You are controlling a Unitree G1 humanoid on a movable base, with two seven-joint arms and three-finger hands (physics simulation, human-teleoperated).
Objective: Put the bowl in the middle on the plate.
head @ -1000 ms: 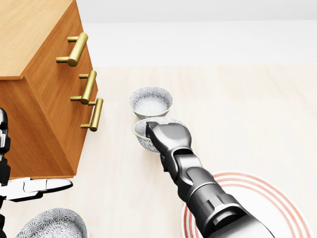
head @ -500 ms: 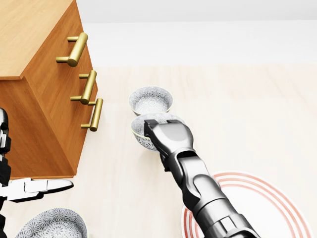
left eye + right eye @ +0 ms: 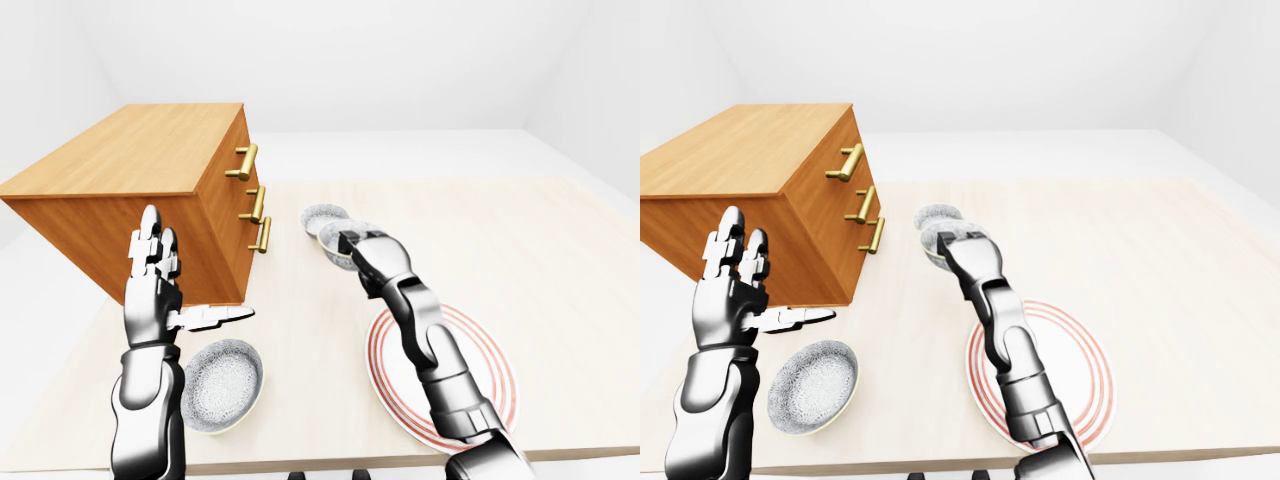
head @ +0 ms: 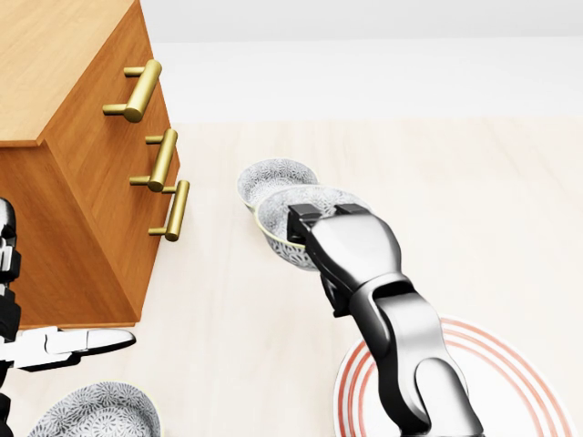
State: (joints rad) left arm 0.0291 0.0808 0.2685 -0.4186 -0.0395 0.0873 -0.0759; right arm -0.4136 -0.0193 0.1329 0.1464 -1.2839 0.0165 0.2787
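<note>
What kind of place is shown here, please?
Probably a simulated test room: a pale table bearing patterned bowls, a red-ringed plate and a wooden drawer cabinet, amid bare white walls.

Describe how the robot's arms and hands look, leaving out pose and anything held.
The left arm and right arm are glossy silver-grey shells in rounded segments, darker grey at the joints. The right hand has a rounded silver back and black fingers. The left hand has pale segmented fingers with black knuckles. No cables or markings show.
</note>
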